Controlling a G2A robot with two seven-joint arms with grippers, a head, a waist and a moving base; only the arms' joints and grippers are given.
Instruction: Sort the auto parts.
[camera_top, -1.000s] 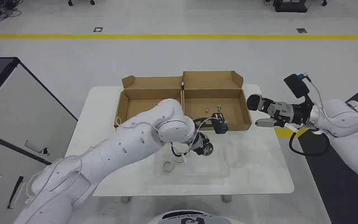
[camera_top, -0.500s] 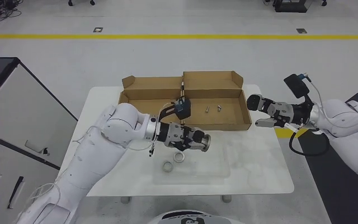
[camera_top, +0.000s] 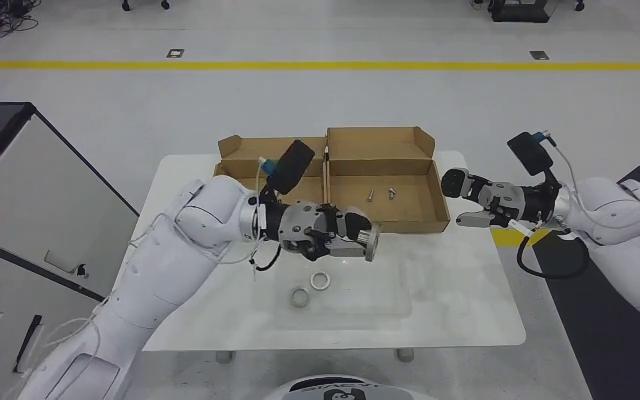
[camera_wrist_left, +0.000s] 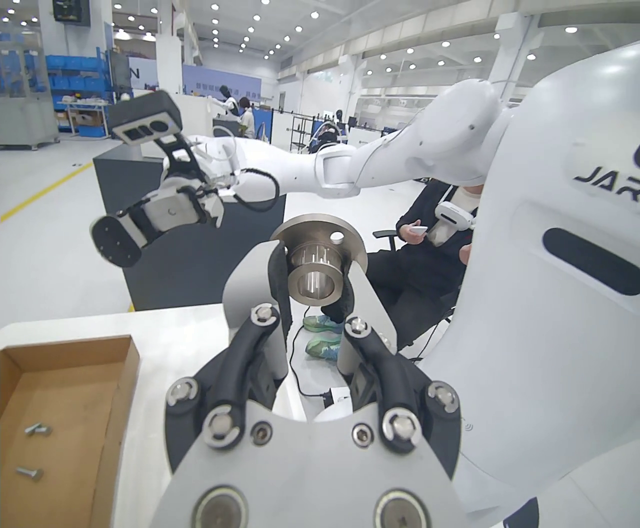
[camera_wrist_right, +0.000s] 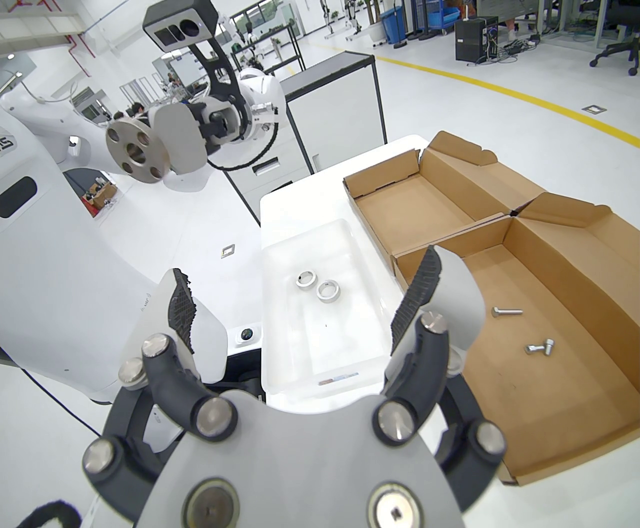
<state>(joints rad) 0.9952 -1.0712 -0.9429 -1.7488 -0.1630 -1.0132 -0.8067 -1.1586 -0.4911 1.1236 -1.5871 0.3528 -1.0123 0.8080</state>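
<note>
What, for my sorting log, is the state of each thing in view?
Left gripper, shut on flange.
Flange, gripped, lifted.
Right gripper, open, empty.
Left box, open, nothing seen inside.
Right box, open, holding three bolts.
Bolts, lying loose.
Tray, holding two rings.
Rings, lying flat.

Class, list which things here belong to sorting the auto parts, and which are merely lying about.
Job: flange in the left gripper; two rings in the clear tray; bolts in one cardboard box; the second box beside it.
Lying about: grey cabinet; yellow floor line.
</note>
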